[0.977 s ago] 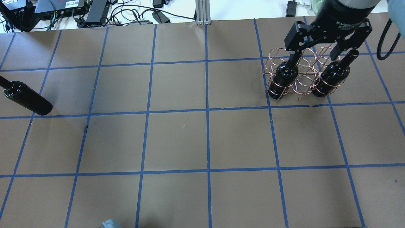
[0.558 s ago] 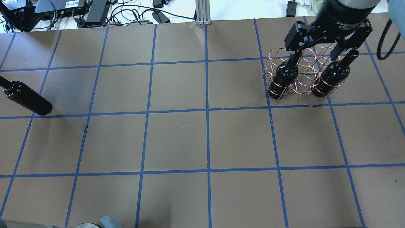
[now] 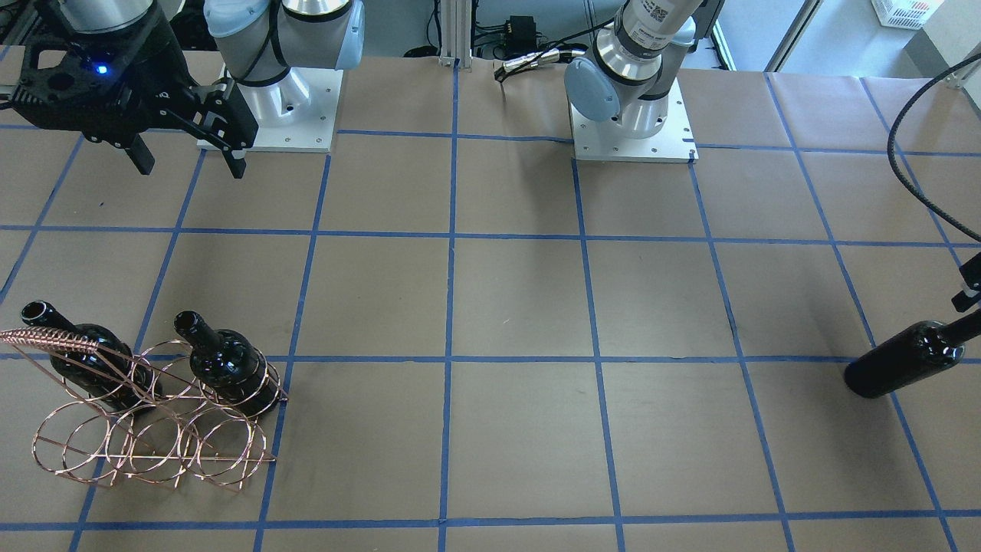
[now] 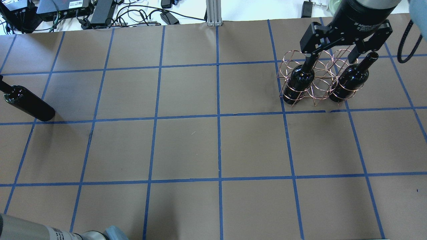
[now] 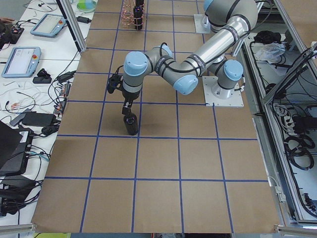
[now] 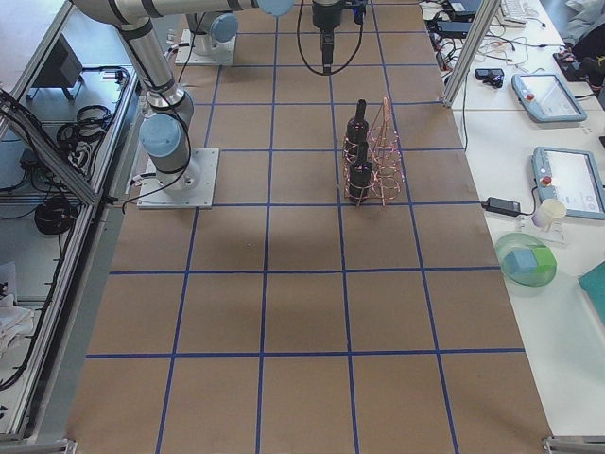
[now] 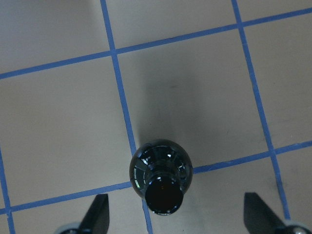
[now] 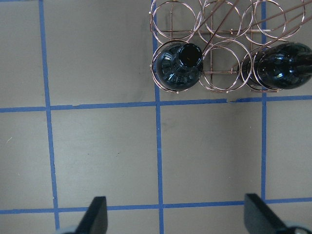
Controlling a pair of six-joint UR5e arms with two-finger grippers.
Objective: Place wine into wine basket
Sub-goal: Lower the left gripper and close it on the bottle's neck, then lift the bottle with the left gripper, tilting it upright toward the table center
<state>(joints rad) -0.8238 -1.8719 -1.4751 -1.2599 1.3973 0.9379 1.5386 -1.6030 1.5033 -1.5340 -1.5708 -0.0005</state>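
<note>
- So, since a second ago the left arm's grey tube (image 4: 33, 230) has come into the bottom-left corner of your overhead view. The right gripper (image 4: 333, 55) hangs where it was, above the copper wire wine basket of round rings (image 4: 318, 91).
- The glossy near-black glass wine bottle (image 4: 28, 106) has not moved. It stands upright on the brown paper table (image 4: 186, 146) at that view's left edge, well apart from the basket.
- The left wrist camera shows you the left gripper (image 7: 175, 217): fingers spread wide, the bottle's neck between them, untouched.
- The right wrist camera shows that gripper's fingers (image 8: 97, 214) just as wide apart over bare paper, holding nothing.
- It also shows a racked bottle (image 8: 178, 66) in one end ring and a second racked bottle (image 8: 280, 66) in the other, both in the row nearer the robot.
- In the left side view you have flat paper on every side of the standing bottle.
</note>
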